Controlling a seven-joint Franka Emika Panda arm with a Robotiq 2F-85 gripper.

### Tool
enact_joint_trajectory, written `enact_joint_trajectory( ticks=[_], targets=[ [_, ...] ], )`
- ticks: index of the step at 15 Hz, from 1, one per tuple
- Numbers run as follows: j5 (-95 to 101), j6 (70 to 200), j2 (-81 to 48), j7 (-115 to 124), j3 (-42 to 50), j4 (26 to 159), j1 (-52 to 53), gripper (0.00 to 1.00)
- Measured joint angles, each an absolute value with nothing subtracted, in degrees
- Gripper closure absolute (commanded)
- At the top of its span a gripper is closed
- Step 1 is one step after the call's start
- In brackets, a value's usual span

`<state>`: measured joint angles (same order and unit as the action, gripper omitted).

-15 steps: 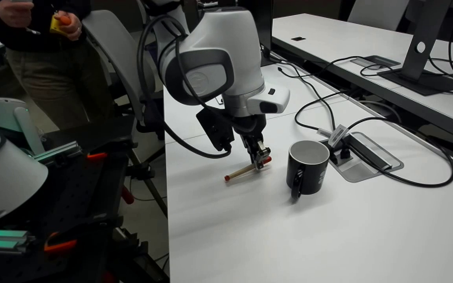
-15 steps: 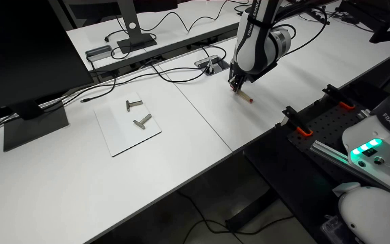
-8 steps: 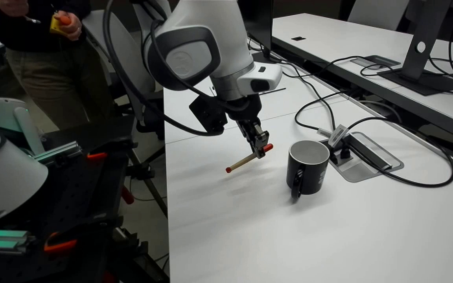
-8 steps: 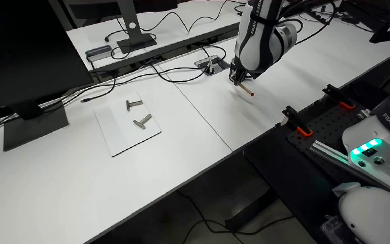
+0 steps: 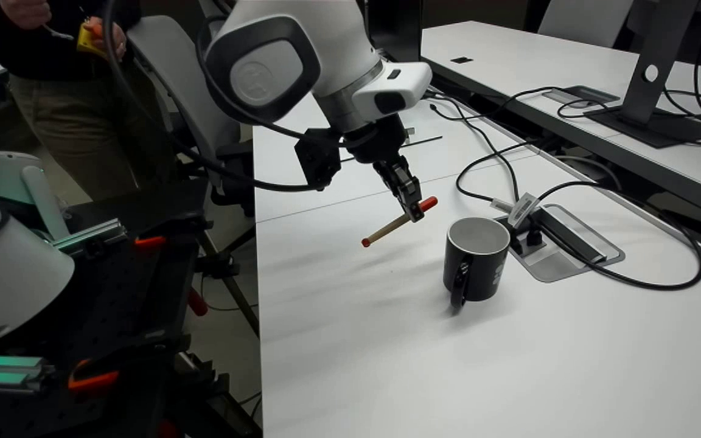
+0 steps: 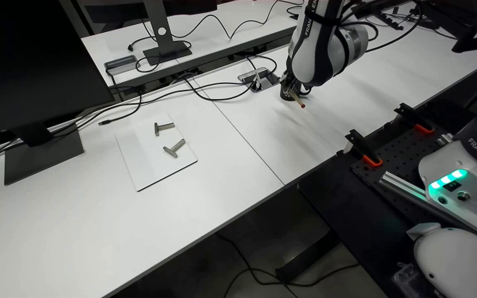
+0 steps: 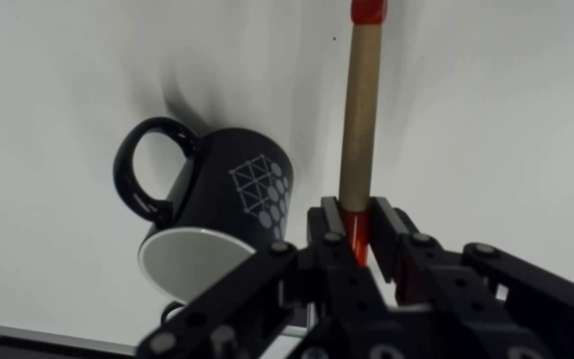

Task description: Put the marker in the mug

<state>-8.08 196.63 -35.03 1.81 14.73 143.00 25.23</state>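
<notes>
Tan with red ends, the marker [image 7: 360, 119] runs down right of centre in the wrist view, its lower red end pinched between the fingers [image 7: 389, 215]. In an exterior view it tilts above the table [image 5: 350, 365], up and left of the upright black mug [image 5: 478, 275]. A person [image 5: 70, 67] stands at the upper left.

Tan marker [image 7: 361, 117] with red ends is up in midair, tilted, and the glossy black mug [image 5: 479, 271] just sits upright nearby.
</notes>
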Motion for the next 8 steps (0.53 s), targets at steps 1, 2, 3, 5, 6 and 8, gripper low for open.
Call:
enact_joint_trajectory(
  ticks=[1,2,3,5,6,8],
  targets=[
    [-9.89,197.42,-35.05,1.71,16.07,143.25,26.71,0.93],
    [-11.95,197.88,-35.08,1.41,17.69,143.45,28.57,0.93],
    [-14.06,197.84,-35.09,0.98,19.5,143.48,30.68,0.93],
    [-17.97,197.77,-35.14,0.33,23.22,143.51,35.16,0.93],
    [-19.47,197.77,-35.22,0.15,24.75,143.58,37.12,0.93],
    [-21.53,197.77,-35.46,0.08,27.14,143.86,40.33,0.93]
  ],
)
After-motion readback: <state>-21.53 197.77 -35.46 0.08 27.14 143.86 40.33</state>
